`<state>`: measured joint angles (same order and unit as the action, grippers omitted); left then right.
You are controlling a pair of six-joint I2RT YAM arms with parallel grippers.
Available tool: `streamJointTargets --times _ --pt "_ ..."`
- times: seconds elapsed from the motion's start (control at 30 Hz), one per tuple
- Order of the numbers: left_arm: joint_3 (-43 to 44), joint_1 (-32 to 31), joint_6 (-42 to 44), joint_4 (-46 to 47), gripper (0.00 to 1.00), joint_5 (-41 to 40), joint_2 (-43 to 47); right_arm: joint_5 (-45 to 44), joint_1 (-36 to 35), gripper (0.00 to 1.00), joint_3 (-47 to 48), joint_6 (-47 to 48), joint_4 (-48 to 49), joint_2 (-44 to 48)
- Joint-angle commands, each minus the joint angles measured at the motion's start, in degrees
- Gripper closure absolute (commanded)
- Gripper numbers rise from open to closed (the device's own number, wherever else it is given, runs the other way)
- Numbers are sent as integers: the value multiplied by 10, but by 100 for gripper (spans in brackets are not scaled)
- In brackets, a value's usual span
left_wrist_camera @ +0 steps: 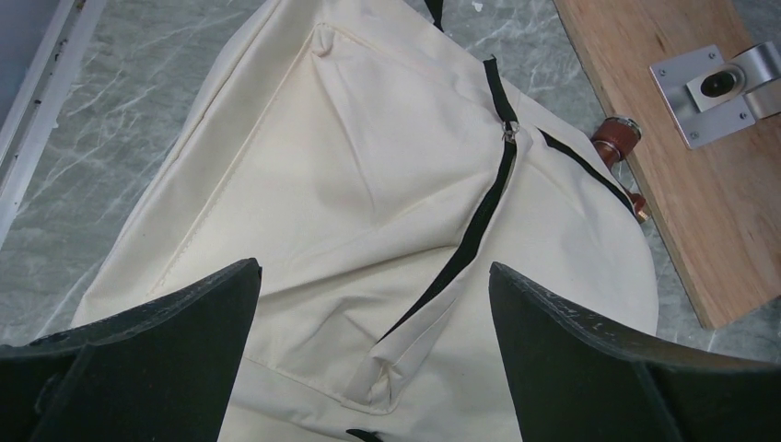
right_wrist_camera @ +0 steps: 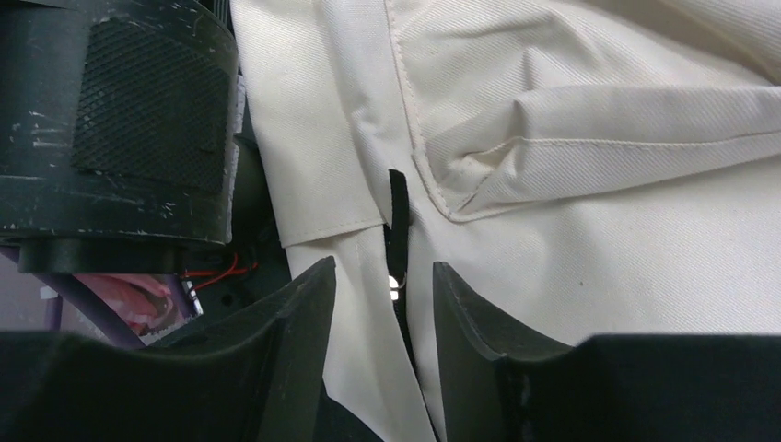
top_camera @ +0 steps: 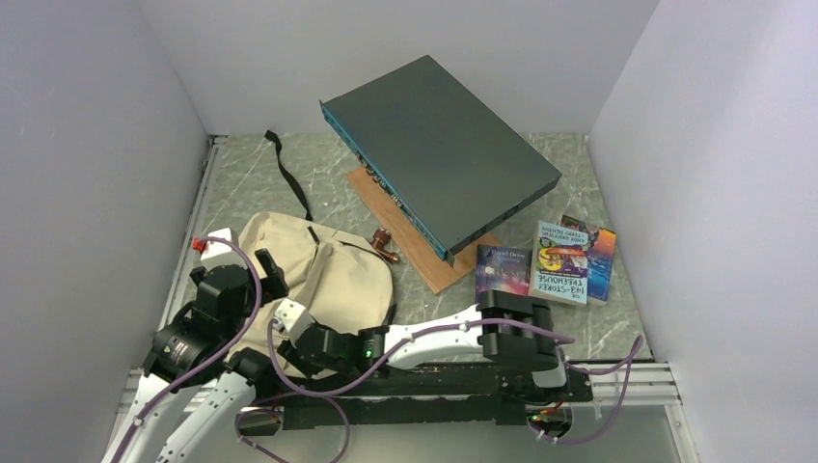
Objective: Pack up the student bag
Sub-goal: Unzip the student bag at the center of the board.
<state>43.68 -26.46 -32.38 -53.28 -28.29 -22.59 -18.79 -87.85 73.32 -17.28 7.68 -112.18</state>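
Observation:
The student bag [top_camera: 323,275] is a cream canvas backpack lying flat at the left of the table, its black zipper [left_wrist_camera: 479,221] running down its face. My left gripper [left_wrist_camera: 373,269] hovers above the bag's lower half, open wide, with cloth, a folded flap and black zipper tape below it. My right gripper [right_wrist_camera: 382,267] reaches across to the bag's near edge. Its jaws stand a narrow gap apart, astride the black zipper tape and a small metal pull [right_wrist_camera: 394,282]. Neither of its fingers [right_wrist_camera: 313,295] visibly touches the pull.
A big dark grey flat box [top_camera: 439,159] leans on a wooden board [top_camera: 420,251] behind the bag. A brown copper-coloured item [top_camera: 386,246] lies between board and bag. Books [top_camera: 564,260] lie at the right. A black strap [top_camera: 289,174] trails toward the back wall.

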Motion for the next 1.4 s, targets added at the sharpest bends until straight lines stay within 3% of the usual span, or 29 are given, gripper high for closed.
streamJointTargets --times 0.0,0.47,0.67,0.83,0.93,1.1,1.27,1.37 --pt "-6 -1 4 30 1 12 1 -14 -4 57 42 22 6 -15" --pt "-9 -1 7 36 2 18 12 -69 -5 56 84 46 12 -81" --pt "-9 -1 7 36 3 19 11 -93 -6 78 79 56 29 -102" --pt "-10 -1 8 37 3 20 10 -94 -7 83 70 52 43 -100" --pt "-11 -1 7 37 3 20 8 -91 -7 100 62 48 49 -86" --pt "-10 -1 4 36 2 29 2 -94 -7 100 12 17 63 -8" --pt "11 -1 -96 -34 0 103 -7 -75 0 100 -54 -23 84 69" --pt "14 -1 -191 -88 0 147 -2 -50 3 100 -101 -37 147 98"
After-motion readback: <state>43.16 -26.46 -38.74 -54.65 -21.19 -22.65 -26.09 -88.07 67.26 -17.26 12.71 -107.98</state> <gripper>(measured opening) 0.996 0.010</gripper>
